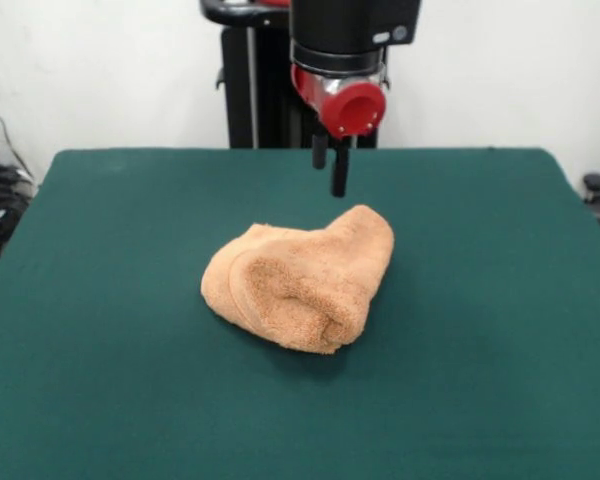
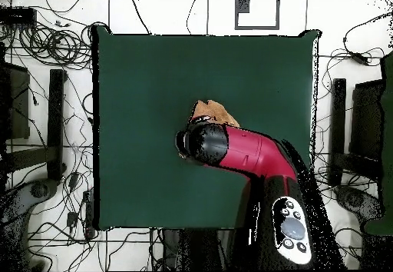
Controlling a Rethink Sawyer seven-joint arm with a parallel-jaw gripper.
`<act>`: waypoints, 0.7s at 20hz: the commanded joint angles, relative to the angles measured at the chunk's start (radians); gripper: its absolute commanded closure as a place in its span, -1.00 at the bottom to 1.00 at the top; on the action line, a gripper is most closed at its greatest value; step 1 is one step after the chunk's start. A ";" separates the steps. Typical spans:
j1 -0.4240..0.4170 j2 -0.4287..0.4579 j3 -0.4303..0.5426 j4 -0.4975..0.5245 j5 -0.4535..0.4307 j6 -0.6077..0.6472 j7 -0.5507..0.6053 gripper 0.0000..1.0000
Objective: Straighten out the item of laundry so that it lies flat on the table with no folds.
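One camera looks low across the dark green felt tabletop (image 1: 100, 380), close, facing the black fingers (image 1: 333, 165). The other looks straight down from high. Both share the tabletop (image 2: 138, 77) beneath the fingers.

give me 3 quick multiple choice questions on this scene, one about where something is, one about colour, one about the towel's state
1. Where is the gripper?
A. above the table beyond the towel
B. pressed into the towel
C. off the table's side

2. What colour is the table?
A. white
B. dark green
C. red

3. How does the towel lie?
A. spread flat
B. hanging off the edge
C. bunched in a folded heap

Answers: 1 A, the front view shows its tips clear of the cloth, by the heap's far end. 2 B, the top is green in both views. 3 C, it is rolled over itself near the table's middle.
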 commanded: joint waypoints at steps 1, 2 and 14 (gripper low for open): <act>0.070 0.053 0.108 -0.046 -0.009 -0.002 -0.008 -1.00; 0.080 0.055 0.105 -0.066 -0.004 0.028 -0.002 -1.00; 0.117 0.047 0.111 -0.109 0.061 0.052 0.049 -1.00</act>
